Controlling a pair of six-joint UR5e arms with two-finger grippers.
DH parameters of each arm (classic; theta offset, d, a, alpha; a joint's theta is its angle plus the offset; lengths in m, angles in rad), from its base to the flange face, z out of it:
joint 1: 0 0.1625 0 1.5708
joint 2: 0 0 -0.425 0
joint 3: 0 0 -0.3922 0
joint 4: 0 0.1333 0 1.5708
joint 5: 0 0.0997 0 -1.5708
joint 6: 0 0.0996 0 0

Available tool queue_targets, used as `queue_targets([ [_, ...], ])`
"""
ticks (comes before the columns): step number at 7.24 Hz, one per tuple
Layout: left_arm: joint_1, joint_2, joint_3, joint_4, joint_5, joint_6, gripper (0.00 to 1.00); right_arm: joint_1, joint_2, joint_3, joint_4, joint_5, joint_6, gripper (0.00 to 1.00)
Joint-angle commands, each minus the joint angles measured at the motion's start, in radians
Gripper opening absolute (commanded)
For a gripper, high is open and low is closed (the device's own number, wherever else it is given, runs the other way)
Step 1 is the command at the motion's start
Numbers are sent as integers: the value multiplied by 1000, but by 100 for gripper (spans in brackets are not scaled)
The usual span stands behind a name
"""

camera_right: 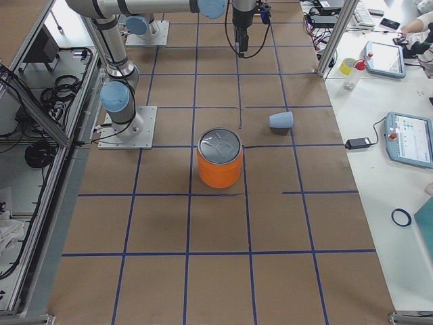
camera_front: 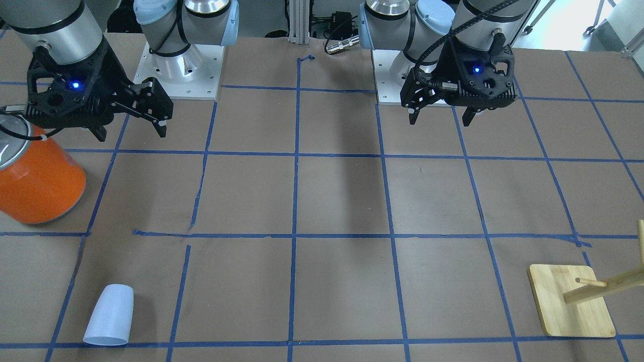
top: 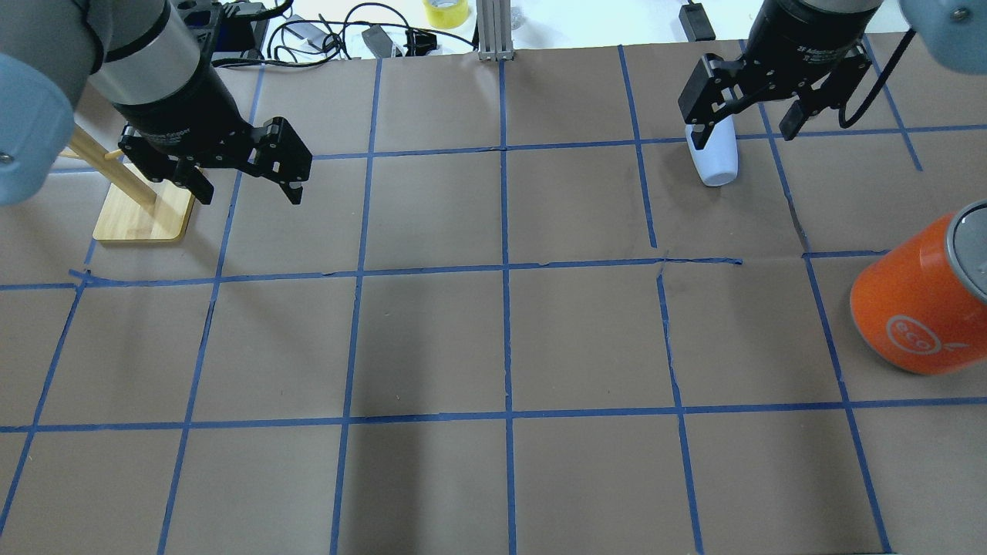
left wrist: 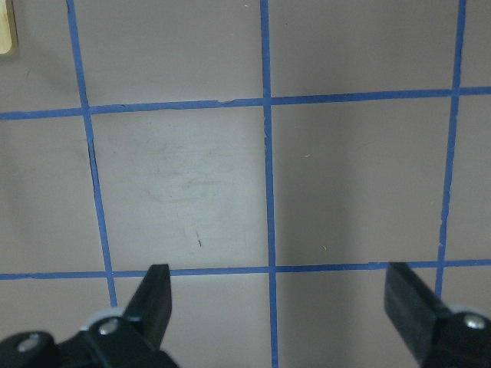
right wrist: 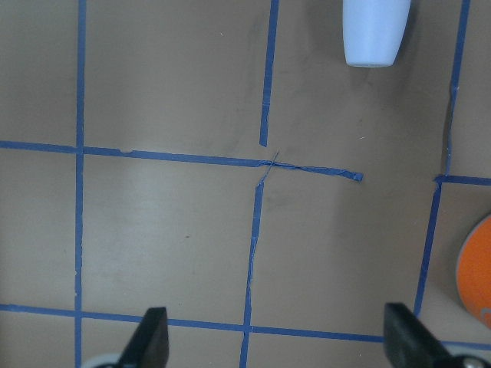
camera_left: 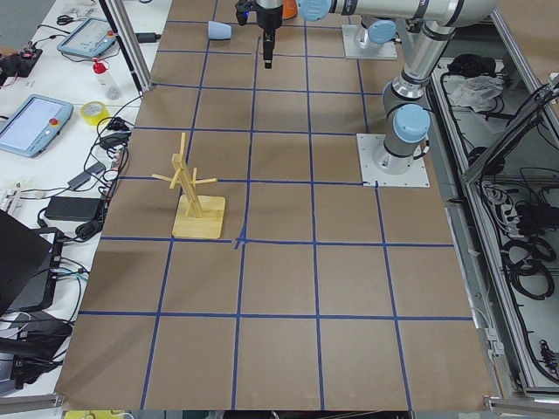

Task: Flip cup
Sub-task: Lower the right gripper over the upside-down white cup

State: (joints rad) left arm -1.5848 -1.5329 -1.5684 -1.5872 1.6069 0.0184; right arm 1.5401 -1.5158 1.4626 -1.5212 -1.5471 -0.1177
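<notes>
Item: cup [camera_front: 109,315], pale blue-white tumbler, lying on its side on table [camera_front: 342,201]. Narrow closed end twd robot base, wide end twd operators' edge, just beside a line of the blue tape grid [camera_front: 297,201]. Loc: robot's right half, far row from the bases. orange can [camera_front: 40,186] w/ silver top: upright, same half, nearer the robot, well apart from cup. R gripper [camera_front: 132,131]: hangs above table on robot side of cup, well apart from it, fingers spread wide, nothing btwn. L gripper [camera_front: 440,120]: above opposite half near its base, fingers spread, nothing held. wooden peg stand [camera_front: 563,301]: robot's left half, far row, upright.
</notes>
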Motion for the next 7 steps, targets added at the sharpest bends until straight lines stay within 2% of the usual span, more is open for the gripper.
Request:
queue_targets([
  [1,-6,4,25,1,2,23,100,0,0,1,1,-2,0,100],
  [5,-15,36,59,-37,-7,34,100,0,0,4,18,-8,1,100],
  [7,-14,36,47,-42,-12,32,100,0,-1,21,0,-62,4,100],
])
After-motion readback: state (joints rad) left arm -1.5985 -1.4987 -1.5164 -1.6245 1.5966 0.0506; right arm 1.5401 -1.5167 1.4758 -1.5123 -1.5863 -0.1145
